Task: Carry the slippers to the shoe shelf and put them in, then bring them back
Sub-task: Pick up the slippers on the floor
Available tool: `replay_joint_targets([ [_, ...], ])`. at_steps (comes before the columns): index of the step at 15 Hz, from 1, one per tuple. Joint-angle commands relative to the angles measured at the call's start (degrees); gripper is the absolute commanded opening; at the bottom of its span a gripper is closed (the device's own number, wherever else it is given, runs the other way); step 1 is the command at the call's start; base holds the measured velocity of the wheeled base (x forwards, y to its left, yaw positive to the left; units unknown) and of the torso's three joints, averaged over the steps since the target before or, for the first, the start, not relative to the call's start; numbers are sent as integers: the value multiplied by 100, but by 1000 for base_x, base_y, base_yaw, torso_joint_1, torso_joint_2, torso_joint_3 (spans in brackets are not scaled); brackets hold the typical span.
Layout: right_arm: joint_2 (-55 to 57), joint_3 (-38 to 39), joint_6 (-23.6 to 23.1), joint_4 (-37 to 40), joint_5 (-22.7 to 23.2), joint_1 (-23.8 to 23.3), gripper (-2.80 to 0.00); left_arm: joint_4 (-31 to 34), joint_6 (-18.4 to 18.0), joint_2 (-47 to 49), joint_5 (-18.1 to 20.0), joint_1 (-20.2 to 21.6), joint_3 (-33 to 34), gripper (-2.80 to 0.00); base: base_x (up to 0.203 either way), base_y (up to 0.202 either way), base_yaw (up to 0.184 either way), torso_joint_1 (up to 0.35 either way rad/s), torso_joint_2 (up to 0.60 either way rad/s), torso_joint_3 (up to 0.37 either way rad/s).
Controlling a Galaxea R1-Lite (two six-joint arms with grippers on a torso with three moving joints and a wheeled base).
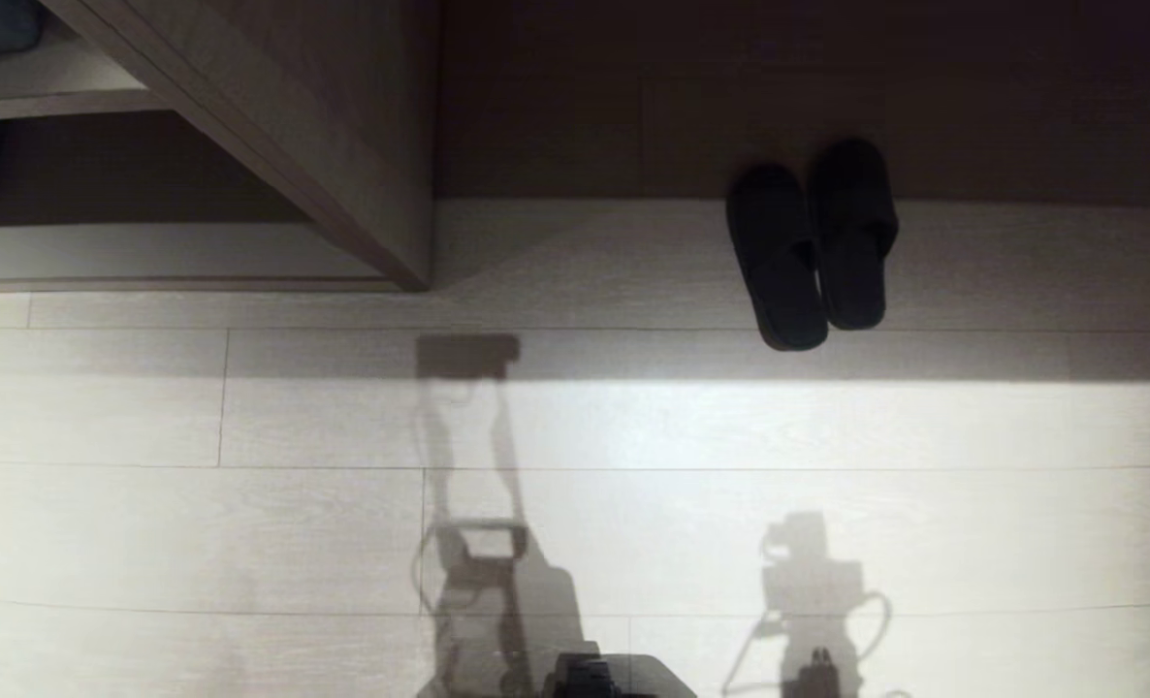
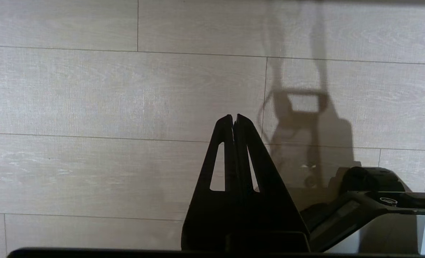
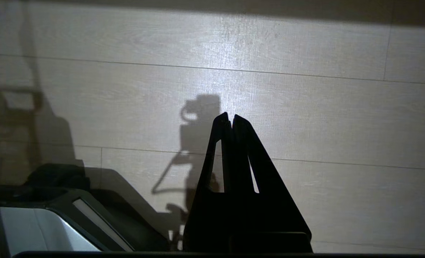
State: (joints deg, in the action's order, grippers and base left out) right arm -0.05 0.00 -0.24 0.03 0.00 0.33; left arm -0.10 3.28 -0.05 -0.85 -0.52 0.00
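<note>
The slippers (image 1: 813, 247), a flat black pair, lie side by side on the pale plank floor at the upper right of the head view, toes toward the dark wall base. The shoe shelf (image 1: 148, 254) is at the upper left, a low cubby of grey-beige panels with a pale bottom board and front lip. Neither arm shows in the head view, only their shadows on the floor. My left gripper (image 2: 233, 116) hangs shut over bare floor, holding nothing. My right gripper (image 3: 231, 115) is likewise shut and empty above bare floor, far short of the slippers.
A slanted wood-grain side panel (image 1: 323, 126) separates the shelf from the dark recess behind the slippers. An upper shelf board (image 1: 42, 82) carries a dark object at the far left. My base's dark front edge (image 1: 599, 674) shows at the bottom. Open floor lies between me and the slippers.
</note>
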Motion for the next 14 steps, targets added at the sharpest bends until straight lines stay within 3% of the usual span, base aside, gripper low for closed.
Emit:
replay_joint_targets([
  [1, -4, 0, -2, 6, 0, 2, -280, 1, 6, 5, -3, 0, 0, -280, 0, 0, 0, -2, 2, -202],
  [14, -4, 0, -2, 6, 0, 2, -280, 1, 6, 5, -3, 0, 0, -280, 0, 0, 0, 3, 1, -197],
])
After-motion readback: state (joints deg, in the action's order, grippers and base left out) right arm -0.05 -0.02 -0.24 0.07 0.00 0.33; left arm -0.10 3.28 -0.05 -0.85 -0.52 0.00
